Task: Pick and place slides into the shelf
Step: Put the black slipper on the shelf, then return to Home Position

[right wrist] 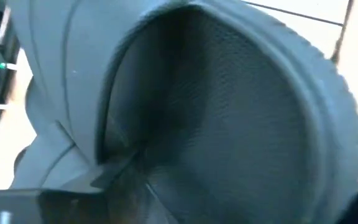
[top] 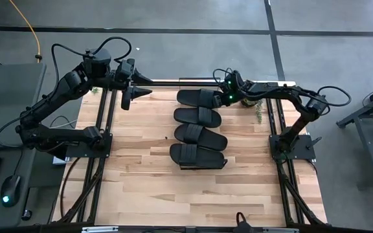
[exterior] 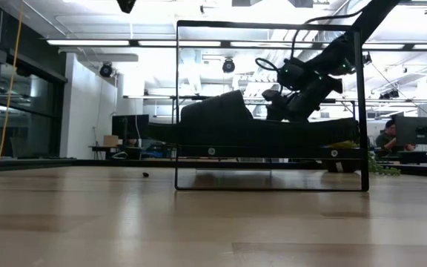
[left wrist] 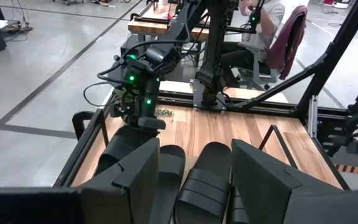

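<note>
Wood tabletop [top: 141,168] fills mid-frame; four slides [top: 198,134] sit stacked in a row on the shelf [top: 167,85] (likely the last placement). Right gripper [top: 227,97] touches the top slide [top: 198,98], fingers released. Left gripper [top: 135,94] waits upper left, open.

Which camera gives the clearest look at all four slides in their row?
The high view: all four slides lie side by side, only the top one partly covered by the right gripper. The low view merges them into one dark profile, the left wrist view shows only part of the row, and the right wrist view shows one sole close up.
</note>
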`<action>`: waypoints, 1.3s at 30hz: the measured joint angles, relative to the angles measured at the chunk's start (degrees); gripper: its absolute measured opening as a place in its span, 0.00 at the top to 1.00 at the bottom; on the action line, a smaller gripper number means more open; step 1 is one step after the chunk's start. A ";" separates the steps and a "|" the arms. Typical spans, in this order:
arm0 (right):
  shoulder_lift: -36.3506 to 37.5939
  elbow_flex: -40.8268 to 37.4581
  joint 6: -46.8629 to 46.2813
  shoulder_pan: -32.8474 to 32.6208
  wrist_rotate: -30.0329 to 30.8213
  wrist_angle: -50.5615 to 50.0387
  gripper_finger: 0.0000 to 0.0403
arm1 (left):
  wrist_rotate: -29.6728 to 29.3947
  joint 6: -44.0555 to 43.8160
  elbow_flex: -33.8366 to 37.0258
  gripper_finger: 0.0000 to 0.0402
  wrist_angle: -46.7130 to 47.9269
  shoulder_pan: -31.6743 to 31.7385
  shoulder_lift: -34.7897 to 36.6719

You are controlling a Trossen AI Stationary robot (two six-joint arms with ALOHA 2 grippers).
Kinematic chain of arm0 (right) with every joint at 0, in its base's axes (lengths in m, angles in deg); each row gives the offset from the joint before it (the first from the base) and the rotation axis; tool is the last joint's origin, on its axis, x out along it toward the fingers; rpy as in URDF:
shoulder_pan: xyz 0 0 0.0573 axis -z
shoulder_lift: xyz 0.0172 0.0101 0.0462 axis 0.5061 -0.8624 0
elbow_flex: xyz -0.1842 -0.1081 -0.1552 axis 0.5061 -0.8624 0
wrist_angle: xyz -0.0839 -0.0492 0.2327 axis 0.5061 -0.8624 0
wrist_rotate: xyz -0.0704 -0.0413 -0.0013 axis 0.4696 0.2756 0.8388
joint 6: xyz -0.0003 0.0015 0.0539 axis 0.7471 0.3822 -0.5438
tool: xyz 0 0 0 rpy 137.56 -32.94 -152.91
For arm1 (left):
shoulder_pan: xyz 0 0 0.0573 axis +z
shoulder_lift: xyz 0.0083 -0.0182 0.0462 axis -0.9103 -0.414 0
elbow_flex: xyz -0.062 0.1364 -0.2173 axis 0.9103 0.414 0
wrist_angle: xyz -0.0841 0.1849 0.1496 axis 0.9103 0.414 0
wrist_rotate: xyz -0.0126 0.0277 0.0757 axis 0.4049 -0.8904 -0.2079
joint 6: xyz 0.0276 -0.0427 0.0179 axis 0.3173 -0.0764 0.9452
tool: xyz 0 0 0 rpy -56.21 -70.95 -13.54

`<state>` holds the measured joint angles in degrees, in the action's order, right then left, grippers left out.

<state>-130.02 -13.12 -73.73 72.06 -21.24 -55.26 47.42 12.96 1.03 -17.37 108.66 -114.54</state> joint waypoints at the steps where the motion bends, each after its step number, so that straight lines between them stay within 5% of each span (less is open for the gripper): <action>1: 0.09 0.92 0.01 0.17 0.26 -2.13 0.32 | 0.00 0.00 0.00 0.54 0.00 0.00 0.00; 12: 5.13 11.26 3.73 0.32 10.67 -22.42 0.27 | -1.16 0.09 0.00 0.54 0.41 0.00 0.00; 33: 16.08 13.30 7.50 -7.30 9.89 -16.60 0.27 | -6.19 0.66 0.00 0.54 6.90 -0.07 0.49; 39: 16.03 13.27 0.75 -11.56 11.36 -16.57 0.27 | -6.64 1.89 0.00 0.54 5.41 -5.70 2.24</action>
<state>-113.99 0.15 -72.98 60.50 -9.88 -71.83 40.77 14.85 1.03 -11.96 102.96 -112.30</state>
